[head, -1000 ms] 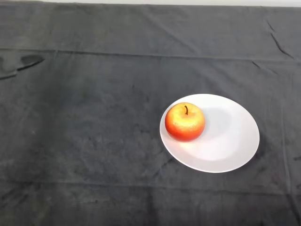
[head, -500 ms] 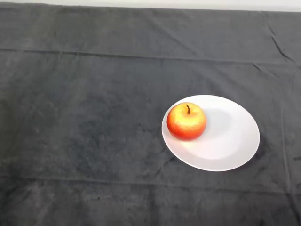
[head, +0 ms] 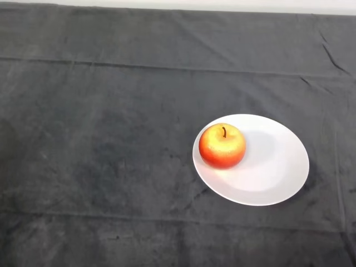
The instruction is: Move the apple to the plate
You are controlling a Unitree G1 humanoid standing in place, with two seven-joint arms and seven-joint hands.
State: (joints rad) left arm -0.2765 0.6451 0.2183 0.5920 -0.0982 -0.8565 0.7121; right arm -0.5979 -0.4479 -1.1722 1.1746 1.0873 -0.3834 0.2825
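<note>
A red and yellow apple (head: 222, 146) with a dark stem stands upright on the left part of a white round plate (head: 272, 167). The plate lies on the dark cloth to the right of the middle of the head view.
The dark cloth (head: 100, 144) covers the whole table, with creases across the back and near the front. The table's far edge runs along the top of the view.
A dark shadow at the far left of the cloth has gone. The apple and plate sit a few pixels to the right and lower in the view.
</note>
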